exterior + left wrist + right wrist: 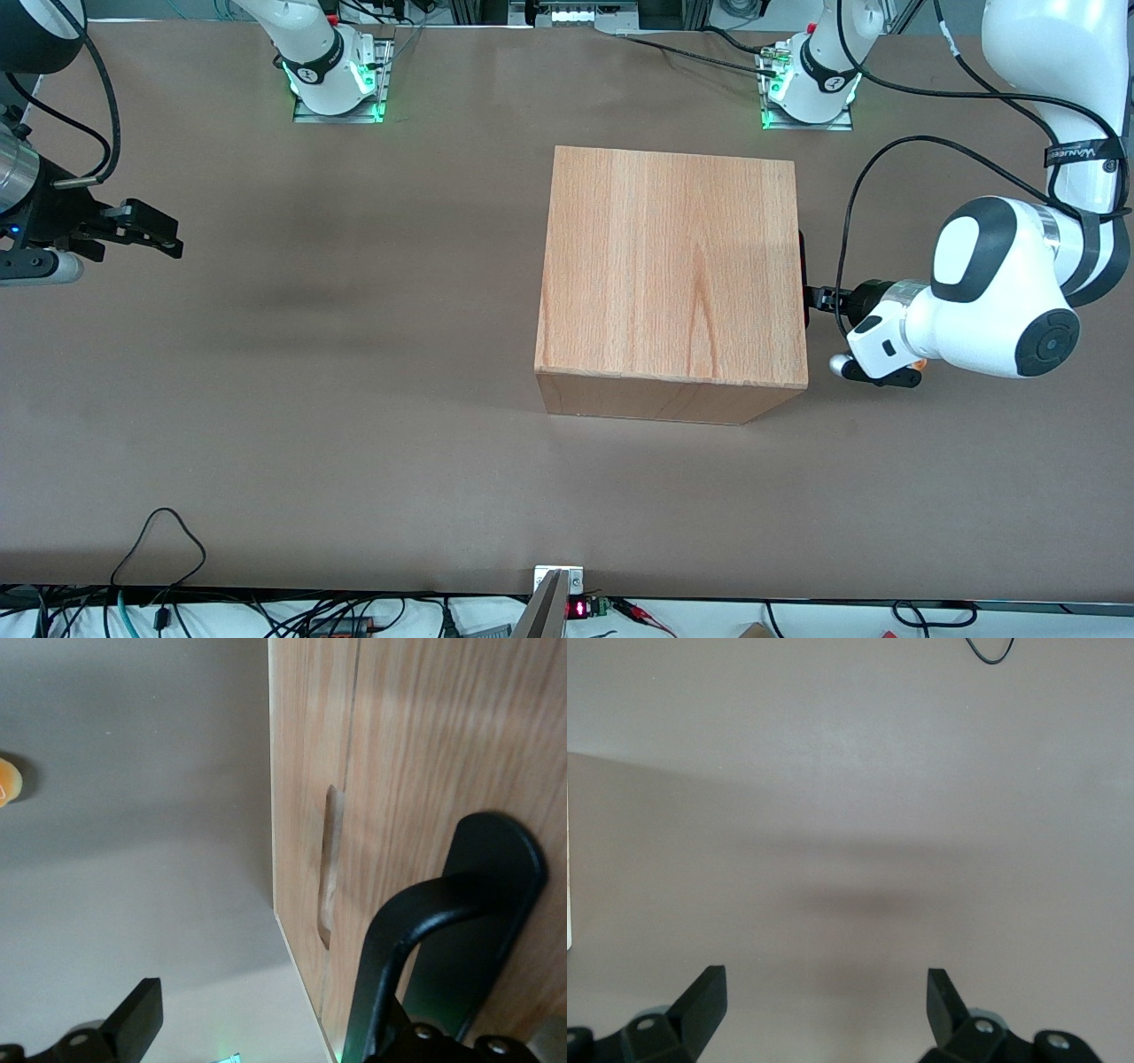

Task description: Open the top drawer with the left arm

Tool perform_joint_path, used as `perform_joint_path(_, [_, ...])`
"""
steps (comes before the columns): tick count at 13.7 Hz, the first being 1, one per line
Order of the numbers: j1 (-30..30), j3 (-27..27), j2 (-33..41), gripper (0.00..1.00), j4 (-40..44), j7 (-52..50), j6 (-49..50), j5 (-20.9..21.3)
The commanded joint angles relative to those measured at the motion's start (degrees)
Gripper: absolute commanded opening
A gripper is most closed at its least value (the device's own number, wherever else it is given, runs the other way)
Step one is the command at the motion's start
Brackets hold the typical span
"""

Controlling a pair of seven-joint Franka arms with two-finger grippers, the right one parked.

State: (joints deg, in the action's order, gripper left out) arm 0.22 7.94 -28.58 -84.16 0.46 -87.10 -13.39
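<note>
The beech-coloured box cabinet (671, 275) stands mid-bench, its front facing the working arm's end. The top drawer (461, 771) sits flush and closed. The white left arm's black two-finger claw (817, 297) is level with that front, fingers spread apart, and the long black bar handle (416, 943) lies between them, unclamped. Judgement: the fingers should close across the bar, and the pull should run straight away from the cabinet front.

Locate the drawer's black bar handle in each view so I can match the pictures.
Front view: black bar handle a dark sliver on the cabinet face, at the gripper.
Left wrist view: handle close up against the drawer front.
Right wrist view: not visible.
Shared landmark: brown table.
</note>
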Motion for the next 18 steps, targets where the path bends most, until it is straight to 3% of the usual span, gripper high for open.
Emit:
perform_joint_path(1, [-0.57, -0.2, -0.77, 1.0, 0.4, 0.77, -0.26, 1.88])
perform_joint_path(18, [2.41, -1.17, -3.24, 1.0, 2.42, 0.07, -1.05, 1.44])
